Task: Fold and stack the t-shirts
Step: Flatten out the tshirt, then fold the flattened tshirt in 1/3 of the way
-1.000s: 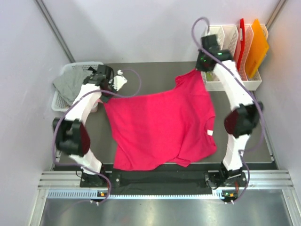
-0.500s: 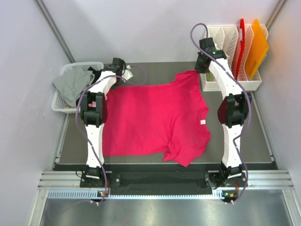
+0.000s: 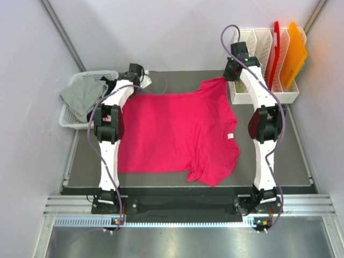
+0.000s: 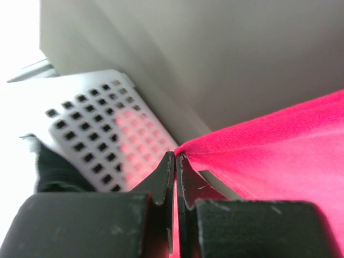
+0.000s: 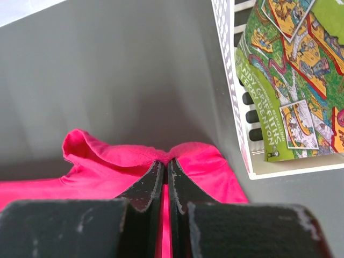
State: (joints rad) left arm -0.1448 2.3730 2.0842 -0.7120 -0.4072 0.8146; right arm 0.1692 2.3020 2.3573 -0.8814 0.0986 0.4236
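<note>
Top view: red shirt (image 3: 172, 134) lies spread flat on table (image 3: 177, 80), collar toward the right, white neck tag (image 3: 231, 136) showing (no print legible).

L gripper (image 4: 176, 158): jaws pressed together, pinching the shirt's far-left corner; cloth runs taut away from the tips. R gripper (image 5: 165, 161): jaws also pressed together, pinching a bunched fold at the far-right corner, by the sleeve.

Edges:
- Far edge of the shirt is stretched betw. the two grippers, roughly parallel to the back wall (image 3: 172, 32).
- Near hem is straight and close to the table's near edge.
- L edge runs beside and partly under the L arm.
- Near-right sleeve is crumpled and folded on itself.

Room:
- Bare strip of table betw. the shirt's far edge and the wall.
- Narrow bare strip left of the L arm, ending at basket (image 3: 97, 73), which holds a grey shirt (image 3: 80, 97).
- R side is tight: R gripper sits just beside rack (image 3: 269, 98), with a red folder (image 3: 276, 45) and an orange folder (image 3: 294, 54) upright in it.

Writing: the R wrist view shows a green illustrated book (image 5: 285, 80) in the rack; spine reads "GRIFFITHS" and "DENTON", the rest is cut off or too small.
</note>
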